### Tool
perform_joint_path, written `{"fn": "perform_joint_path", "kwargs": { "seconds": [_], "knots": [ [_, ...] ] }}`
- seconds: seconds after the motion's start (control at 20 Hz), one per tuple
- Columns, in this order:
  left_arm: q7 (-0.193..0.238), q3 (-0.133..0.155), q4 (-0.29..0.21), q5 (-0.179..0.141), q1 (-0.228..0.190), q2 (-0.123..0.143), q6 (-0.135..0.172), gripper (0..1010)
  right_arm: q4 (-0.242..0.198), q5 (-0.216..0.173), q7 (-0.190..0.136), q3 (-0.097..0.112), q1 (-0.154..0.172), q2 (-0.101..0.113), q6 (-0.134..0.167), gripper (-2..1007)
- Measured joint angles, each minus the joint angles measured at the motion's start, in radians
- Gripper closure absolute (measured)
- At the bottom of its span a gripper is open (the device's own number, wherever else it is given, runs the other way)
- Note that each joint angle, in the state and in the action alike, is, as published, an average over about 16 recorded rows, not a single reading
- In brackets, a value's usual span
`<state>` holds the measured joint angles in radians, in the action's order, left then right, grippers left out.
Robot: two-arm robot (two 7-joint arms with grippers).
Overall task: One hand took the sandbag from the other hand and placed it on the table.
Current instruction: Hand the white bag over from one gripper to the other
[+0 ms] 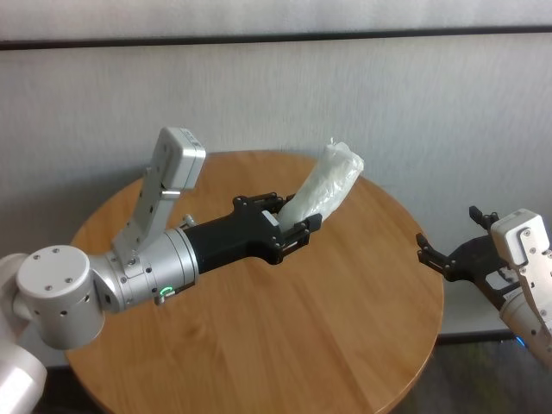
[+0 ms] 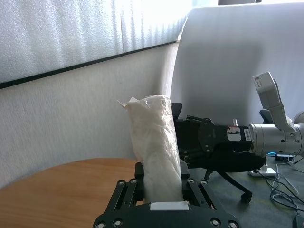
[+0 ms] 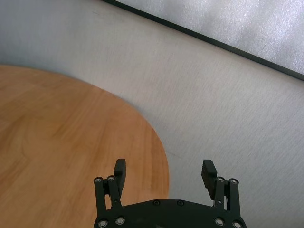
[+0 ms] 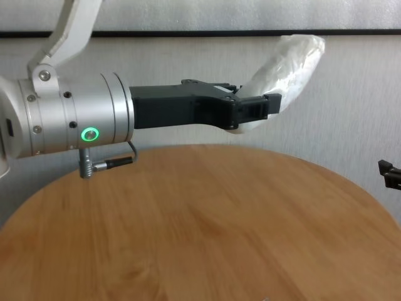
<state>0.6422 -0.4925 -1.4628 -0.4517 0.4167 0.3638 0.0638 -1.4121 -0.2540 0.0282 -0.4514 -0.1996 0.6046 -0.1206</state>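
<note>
While left tool [image 1: 291, 226] clamps sandbag [image 1: 326, 185], tilted up-right, right tool [image 1: 448, 252] wide, empty.

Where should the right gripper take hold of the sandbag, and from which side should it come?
Probably the free upper half of the sandbag. The left gripper is shut on its lower end, and the bag juts up, tilted toward the robot's right, above the table. The open right gripper could come from that side, closing across the narrow width.

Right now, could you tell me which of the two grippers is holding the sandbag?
The left gripper, green-ringed, clamps the sandbag; the right gripper is open and empty.
</note>
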Motion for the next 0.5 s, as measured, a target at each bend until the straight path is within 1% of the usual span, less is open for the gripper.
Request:
{"fn": "perform_joint_path", "kwargs": {
  "seconds": [0.25, 0.5],
  "knots": [
    [-0.009, -0.017, -0.004, 0.001, 0.007, 0.007, -0.001, 568, 0.0, 0.0, 0.0, 0.0, 0.0, 0.0, 0.0, 0],
    [-0.025, -0.025, -0.008, 0.002, 0.009, 0.014, -0.001, 568, 0.0, 0.0, 0.0, 0.0, 0.0, 0.0, 0.0, 0]
  ]
}}
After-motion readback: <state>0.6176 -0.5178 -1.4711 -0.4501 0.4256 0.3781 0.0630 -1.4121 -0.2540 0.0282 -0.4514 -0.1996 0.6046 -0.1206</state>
